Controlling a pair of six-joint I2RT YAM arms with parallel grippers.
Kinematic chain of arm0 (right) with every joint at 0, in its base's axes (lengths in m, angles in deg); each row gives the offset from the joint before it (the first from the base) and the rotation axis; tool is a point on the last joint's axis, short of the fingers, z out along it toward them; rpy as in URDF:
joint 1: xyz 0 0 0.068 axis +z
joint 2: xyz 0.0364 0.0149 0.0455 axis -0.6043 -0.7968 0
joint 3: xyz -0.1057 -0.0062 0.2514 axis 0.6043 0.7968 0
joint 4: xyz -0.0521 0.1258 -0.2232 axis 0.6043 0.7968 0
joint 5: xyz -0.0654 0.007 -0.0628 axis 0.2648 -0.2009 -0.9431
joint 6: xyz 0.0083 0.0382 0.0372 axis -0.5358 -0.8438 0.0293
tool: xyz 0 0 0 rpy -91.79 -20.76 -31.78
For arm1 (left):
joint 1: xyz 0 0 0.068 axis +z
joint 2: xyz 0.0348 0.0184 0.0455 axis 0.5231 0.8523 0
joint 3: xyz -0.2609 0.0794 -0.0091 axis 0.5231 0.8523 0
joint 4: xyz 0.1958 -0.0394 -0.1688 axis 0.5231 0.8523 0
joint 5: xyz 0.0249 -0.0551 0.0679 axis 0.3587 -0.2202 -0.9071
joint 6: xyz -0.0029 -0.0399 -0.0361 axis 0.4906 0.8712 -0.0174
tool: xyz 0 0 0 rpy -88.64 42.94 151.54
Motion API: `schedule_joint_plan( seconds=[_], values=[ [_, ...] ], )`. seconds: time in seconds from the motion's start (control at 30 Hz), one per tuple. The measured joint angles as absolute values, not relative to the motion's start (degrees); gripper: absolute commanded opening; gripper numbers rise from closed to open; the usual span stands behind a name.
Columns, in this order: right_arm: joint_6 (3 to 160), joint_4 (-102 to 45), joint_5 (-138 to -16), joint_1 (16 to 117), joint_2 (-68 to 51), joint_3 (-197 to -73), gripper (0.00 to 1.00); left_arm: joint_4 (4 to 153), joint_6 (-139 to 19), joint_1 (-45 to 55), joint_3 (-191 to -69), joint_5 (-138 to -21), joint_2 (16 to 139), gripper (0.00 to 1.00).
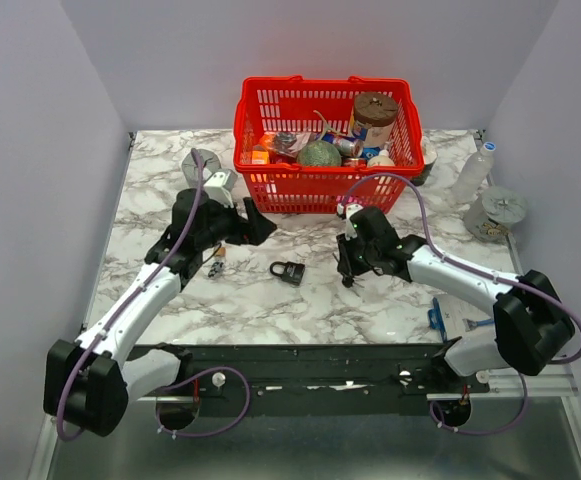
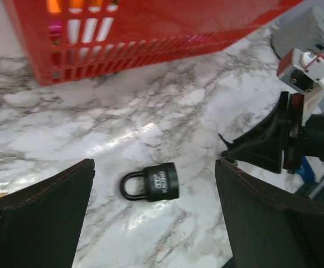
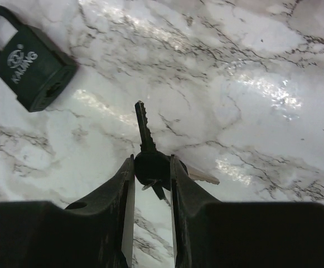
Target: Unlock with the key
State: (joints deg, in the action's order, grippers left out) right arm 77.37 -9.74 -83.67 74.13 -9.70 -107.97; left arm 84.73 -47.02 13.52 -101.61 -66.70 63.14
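Right claw (image 3: 150, 162) pinches the key (image 3: 144, 129) by its dark head; left claw (image 2: 153, 166) spread near one black padlock (image 2: 160, 182).

Top external camera is looking down from above and behind the arm bases, far off, taking in the whole desk (image 1: 270, 310). Left wrist camera is riding well above the desk, facing across toward the red basket (image 2: 150, 33) and the right end effector (image 2: 224, 155). Right wrist camera is pointing steeply down, very near the marble. All three are sharing the black padlock (image 1: 287, 271).
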Motion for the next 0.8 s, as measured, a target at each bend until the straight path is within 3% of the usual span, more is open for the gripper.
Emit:
schedule_joint_plan(
  seconds=[0.27, 0.8],
  values=[
    [75.1, -19.97, -83.71, 79.64, -5.46, -104.23, 0.14, 77.69, -41.12, 3.42, -101.28, -60.78, 72.58, 0.9],
    [72.98, -28.28, -84.13, 82.89, -1.2, -102.48, 0.14, 74.93, -37.73, -2.72, -103.29, -60.32, 83.08, 0.78]
  ],
)
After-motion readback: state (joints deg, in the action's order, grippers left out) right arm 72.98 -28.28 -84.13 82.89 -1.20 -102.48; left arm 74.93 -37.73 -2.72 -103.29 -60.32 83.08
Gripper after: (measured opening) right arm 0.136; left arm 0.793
